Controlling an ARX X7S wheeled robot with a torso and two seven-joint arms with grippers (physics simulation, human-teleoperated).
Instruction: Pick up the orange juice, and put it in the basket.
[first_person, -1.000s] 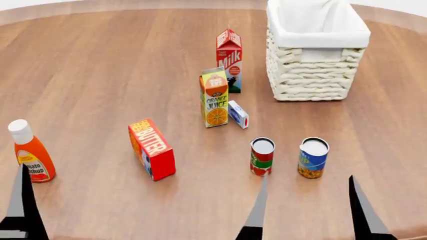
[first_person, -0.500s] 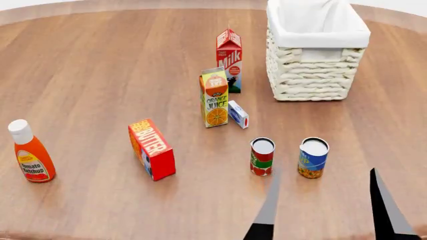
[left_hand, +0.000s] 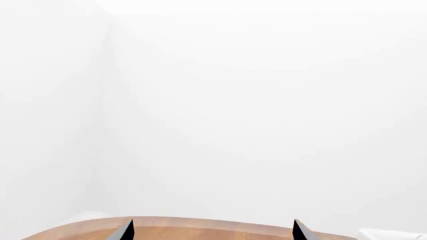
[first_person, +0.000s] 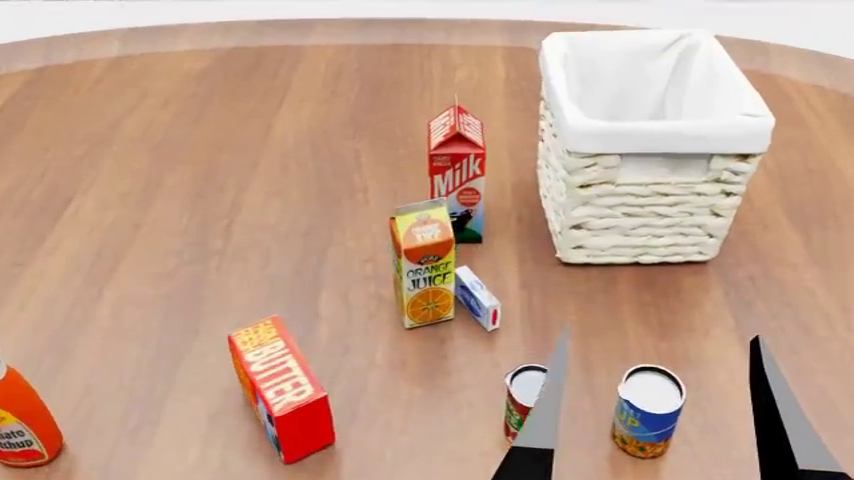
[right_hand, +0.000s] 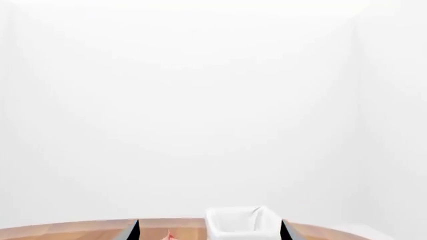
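Observation:
The orange juice (first_person: 427, 265), a tall yellow-green and orange carton, stands upright mid-table in the head view. The basket (first_person: 643, 210), cream wicker with a white liner, stands at the back right; its liner also shows in the right wrist view (right_hand: 240, 222). My right gripper (first_person: 661, 336) is open and empty, low at the near right, well short of the juice and to its right. In its own view the right gripper (right_hand: 209, 230) shows only two spread tips. My left gripper (left_hand: 212, 230) is open and empty, out of the head view, seeing the table edge, the walls and a corner of the basket.
A red-and-white milk carton (first_person: 457, 170) stands behind the juice, a small white-blue box (first_person: 477, 298) beside it. A red butter box (first_person: 280, 400) is at the near left, a ketchup bottle (first_person: 20, 428) at the far left. Two cans (first_person: 522, 398) (first_person: 649, 410) stand by my right fingers.
The left gripper has left the head view. The right gripper has shifted right and risen. The head view has moved, so the objects sit lower in the picture.

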